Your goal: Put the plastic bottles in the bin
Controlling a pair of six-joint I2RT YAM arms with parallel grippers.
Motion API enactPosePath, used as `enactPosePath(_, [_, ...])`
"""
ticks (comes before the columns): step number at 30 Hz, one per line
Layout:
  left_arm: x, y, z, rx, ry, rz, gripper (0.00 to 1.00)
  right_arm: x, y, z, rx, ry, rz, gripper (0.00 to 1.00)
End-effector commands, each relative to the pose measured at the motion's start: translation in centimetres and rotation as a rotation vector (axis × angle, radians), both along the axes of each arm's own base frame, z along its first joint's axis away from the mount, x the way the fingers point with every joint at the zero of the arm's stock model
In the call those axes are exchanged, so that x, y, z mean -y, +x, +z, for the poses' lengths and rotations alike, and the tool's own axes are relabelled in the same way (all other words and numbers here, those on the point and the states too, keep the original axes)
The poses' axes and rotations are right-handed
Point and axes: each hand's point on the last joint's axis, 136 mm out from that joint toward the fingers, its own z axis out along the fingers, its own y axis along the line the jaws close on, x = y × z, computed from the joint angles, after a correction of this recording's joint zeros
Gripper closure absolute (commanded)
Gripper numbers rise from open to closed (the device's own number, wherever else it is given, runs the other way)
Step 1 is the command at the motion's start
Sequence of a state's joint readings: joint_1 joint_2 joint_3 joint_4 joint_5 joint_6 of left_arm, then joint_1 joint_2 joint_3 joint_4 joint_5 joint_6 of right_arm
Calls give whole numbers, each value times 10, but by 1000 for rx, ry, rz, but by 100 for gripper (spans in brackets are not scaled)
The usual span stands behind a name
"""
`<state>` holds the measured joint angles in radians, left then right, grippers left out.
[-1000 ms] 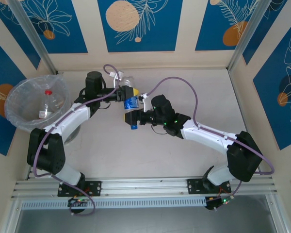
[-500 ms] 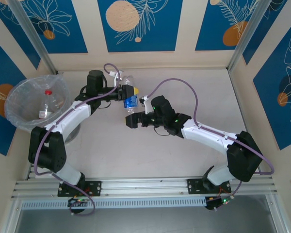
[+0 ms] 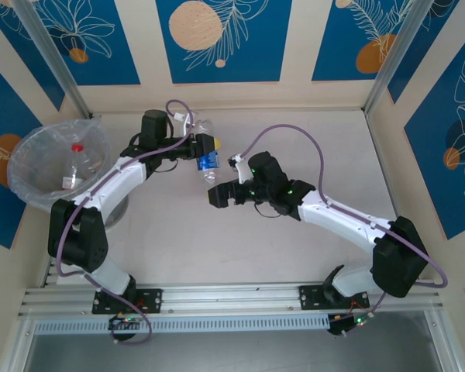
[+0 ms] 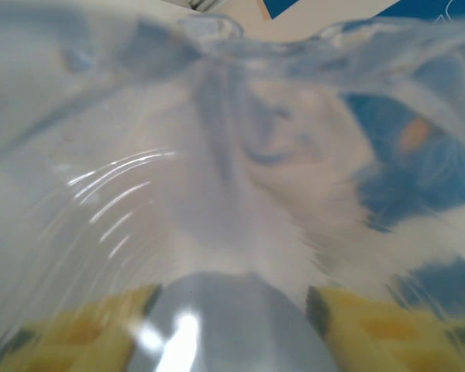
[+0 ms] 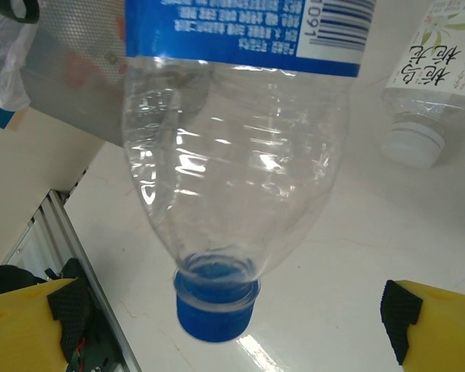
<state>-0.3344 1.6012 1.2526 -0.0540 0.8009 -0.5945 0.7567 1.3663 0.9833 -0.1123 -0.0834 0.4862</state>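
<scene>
The left gripper is clenched on a blue-label bottle a little left of the middle of the top external frame. Its jaws grip the clear body above the label, and the bottle hangs cap down. In the left wrist view the clear plastic sits blurred right against the lens, with the 2 yellow pads at the lower left and lower right corners pressed to either side of it.

The right gripper is just below that bottle in the top external frame, its jaws spread wide and grasping nothing. From the right wrist camera, the bottle comes down from the top edge. Its blue label is at the top and its blue cap is at the lower middle, above the table. The right gripper's 2 pads stand far apart in the lower corners, and neither touches the bottle.

The bin sits at the left edge of the top external frame, well apart from both grippers. Its crinkly clear liner already holds 1 red-capped bottle. A white-capped bottle lies on the table at the upper right of the right wrist frame, with its cap toward the camera and a pale flowered label.
</scene>
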Motion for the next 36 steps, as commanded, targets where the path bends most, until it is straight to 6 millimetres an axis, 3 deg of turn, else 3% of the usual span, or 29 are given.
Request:
enactPosePath(1, [2, 1, 3, 24, 24, 3, 51, 10, -6, 8, 34, -6, 37, 0])
enactPosePath(8, [-5, 0, 6, 46, 75, 30, 51, 35, 13, 11, 27, 29, -100, 0])
enactPosePath(16, [-24, -5, 17, 76, 143, 75, 51, 66, 38, -8, -46, 68, -341, 0])
enactPosePath(24, [-71, 7, 22, 57, 254, 256, 51, 78, 47, -26, -99, 15, -424, 1])
enactPosePath(36, [-149, 8, 63, 125, 393, 512, 50, 87, 59, -42, -157, -33, -509, 0])
